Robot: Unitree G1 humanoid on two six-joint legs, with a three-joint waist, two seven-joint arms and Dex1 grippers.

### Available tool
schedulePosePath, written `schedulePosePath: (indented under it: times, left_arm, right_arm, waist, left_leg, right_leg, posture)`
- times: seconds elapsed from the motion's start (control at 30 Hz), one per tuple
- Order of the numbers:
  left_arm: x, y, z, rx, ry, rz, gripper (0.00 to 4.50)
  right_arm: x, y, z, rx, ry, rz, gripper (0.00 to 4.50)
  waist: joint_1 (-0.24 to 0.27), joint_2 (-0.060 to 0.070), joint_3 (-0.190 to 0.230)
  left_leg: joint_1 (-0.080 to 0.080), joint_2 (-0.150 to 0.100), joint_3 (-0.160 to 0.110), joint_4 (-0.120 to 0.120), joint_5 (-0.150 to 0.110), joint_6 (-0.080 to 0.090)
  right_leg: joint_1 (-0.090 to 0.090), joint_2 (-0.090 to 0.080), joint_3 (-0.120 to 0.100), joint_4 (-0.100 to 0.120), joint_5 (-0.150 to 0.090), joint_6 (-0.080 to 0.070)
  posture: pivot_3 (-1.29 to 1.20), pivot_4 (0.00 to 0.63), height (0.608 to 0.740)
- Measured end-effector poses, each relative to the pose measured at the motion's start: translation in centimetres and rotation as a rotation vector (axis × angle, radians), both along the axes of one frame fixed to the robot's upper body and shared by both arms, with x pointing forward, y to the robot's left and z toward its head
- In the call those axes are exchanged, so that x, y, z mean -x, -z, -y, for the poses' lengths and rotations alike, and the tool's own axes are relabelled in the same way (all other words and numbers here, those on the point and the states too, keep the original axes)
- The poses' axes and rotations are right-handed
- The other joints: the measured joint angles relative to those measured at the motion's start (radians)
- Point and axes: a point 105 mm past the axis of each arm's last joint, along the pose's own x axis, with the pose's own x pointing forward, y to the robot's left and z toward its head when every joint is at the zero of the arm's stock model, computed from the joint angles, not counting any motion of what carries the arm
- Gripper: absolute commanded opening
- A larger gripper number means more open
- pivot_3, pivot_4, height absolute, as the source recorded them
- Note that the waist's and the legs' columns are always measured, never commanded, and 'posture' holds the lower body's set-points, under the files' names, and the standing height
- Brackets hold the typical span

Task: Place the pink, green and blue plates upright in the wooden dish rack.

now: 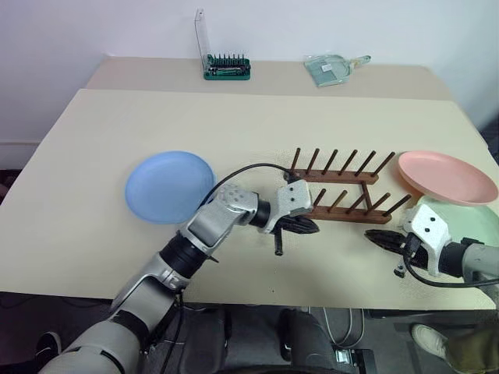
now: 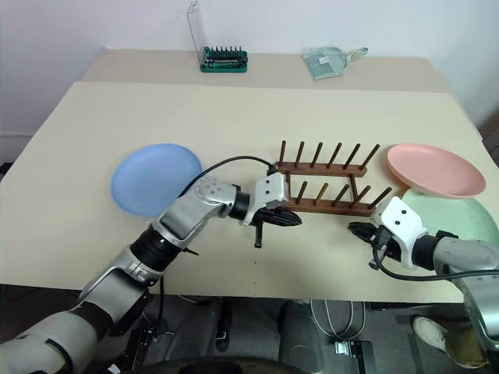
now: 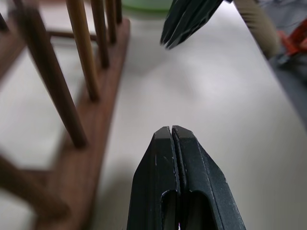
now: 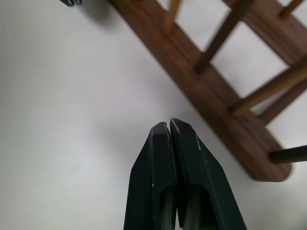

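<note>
A big pale tan table [image 1: 93,234] fills most of the head view, and a second table top of the same color [image 1: 156,74] sits behind it against a white wall [image 1: 93,23]. The wooden dish rack [image 1: 343,187] stands right of the middle of the picture, with its thin pegs sticking up and nothing in it. The blue plate [image 1: 168,185] lies flat on the table at the middle left. The pink plate [image 1: 446,178] is at the right edge, resting partly on top of the green plate [image 1: 475,222], which peeks out just below it. The left gripper [image 1: 308,227] is low in the middle of the picture, just beside the near rail of the rack, and its two black fingers are pressed together with nothing between them. The right gripper [image 1: 380,237] is at the lower right, near the other end of that rail, and its fingers are also squeezed together and holding nothing. On the far table top sit a green screwdriver-bit case [image 1: 226,68] with its clear lid up, and a clear plastic dustpan [image 1: 331,68] further right. Dark floor shows below the table edge.
</note>
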Motion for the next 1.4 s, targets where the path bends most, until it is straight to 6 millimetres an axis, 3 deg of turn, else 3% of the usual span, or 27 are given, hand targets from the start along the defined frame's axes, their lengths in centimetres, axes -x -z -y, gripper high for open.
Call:
schedulePosePath:
  times: [0.27,0.4,0.63,0.9,1.4]
  left_arm:
    - [-0.6,1.7,-0.1,-0.060,-0.034,0.077,0.00]
    - [-2.2,2.4,-0.3,-0.086,-0.095,0.151,0.00]
    - [-5.1,1.8,-0.2,-0.075,-0.200,0.244,0.00]
    - [-5.4,1.6,0.2,-0.057,-0.220,0.258,0.00]
    - [-6.3,1.4,-0.5,-0.049,-0.269,0.266,0.00]
  right_arm:
    - [-1.6,1.6,0.5,0.090,0.012,0.023,0.04]
    - [-2.7,1.5,0.5,0.117,0.015,0.064,0.04]
    - [-4.7,1.3,0.6,0.154,0.033,0.144,0.04]
    - [-6.7,0.6,1.2,0.207,0.064,0.232,0.04]
    - [-6.9,0.8,1.2,0.193,0.055,0.232,0.04]
  waist:
    - [0.000,0.000,0.000]
    - [0.000,0.000,0.000]
    - [0.000,0.000,0.000]
    - [0.000,0.000,0.000]
    - [-0.001,0.000,0.000]
  left_leg:
    - [0.000,0.000,0.000,0.000,0.000,0.000]
    - [0.000,0.000,0.000,0.000,0.000,0.000]
    - [0.000,0.000,0.000,0.000,0.000,0.000]
    - [0.000,0.000,0.001,0.000,0.000,0.000]
    - [0.000,0.000,0.001,0.000,0.000,0.000]
  right_leg:
    - [0.000,0.000,0.000,0.000,0.000,0.000]
    - [0.000,0.000,0.000,0.000,0.000,0.000]
    - [0.000,0.000,0.000,0.000,0.001,0.001]
    - [0.000,0.000,0.000,0.000,0.002,0.004]
    - [0.000,0.000,0.000,0.000,0.002,0.004]
  posture:
    - [0.00,0.150,0.740]
    - [0.00,0.150,0.740]
    - [0.00,0.150,0.740]
    - [0.00,0.150,0.740]
    - [0.00,0.150,0.740]
